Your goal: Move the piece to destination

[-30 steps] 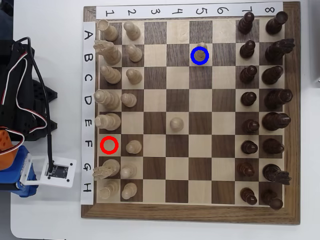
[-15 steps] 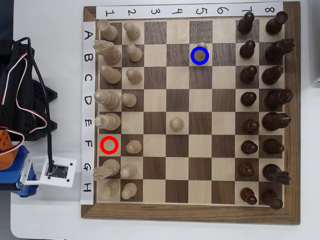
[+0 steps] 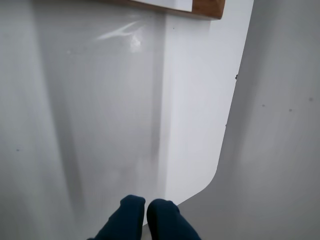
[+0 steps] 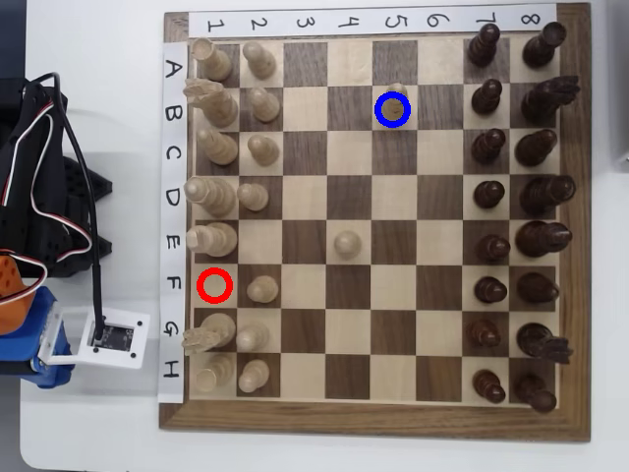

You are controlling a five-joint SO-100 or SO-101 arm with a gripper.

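Observation:
In the overhead view the piece (image 4: 393, 109), light tan and slim, stands inside the blue ring of the destination (image 4: 377, 110) on row B, column 5. The red ring (image 4: 214, 285) on row F, column 1 holds nothing. My arm (image 4: 44, 226) is folded up on the white table left of the board, well away from the piece. The wrist view shows my gripper (image 3: 146, 215) at the bottom edge, its dark blue fingertips (image 3: 127, 217) pressed together with nothing between them, over bare table.
Pale pieces (image 4: 211, 128) fill columns 1 and 2, and a lone pale pawn (image 4: 346, 243) stands at row E, column 4. Dark pieces (image 4: 536, 147) line columns 7 and 8. A board corner (image 3: 207, 7) shows at the top of the wrist view.

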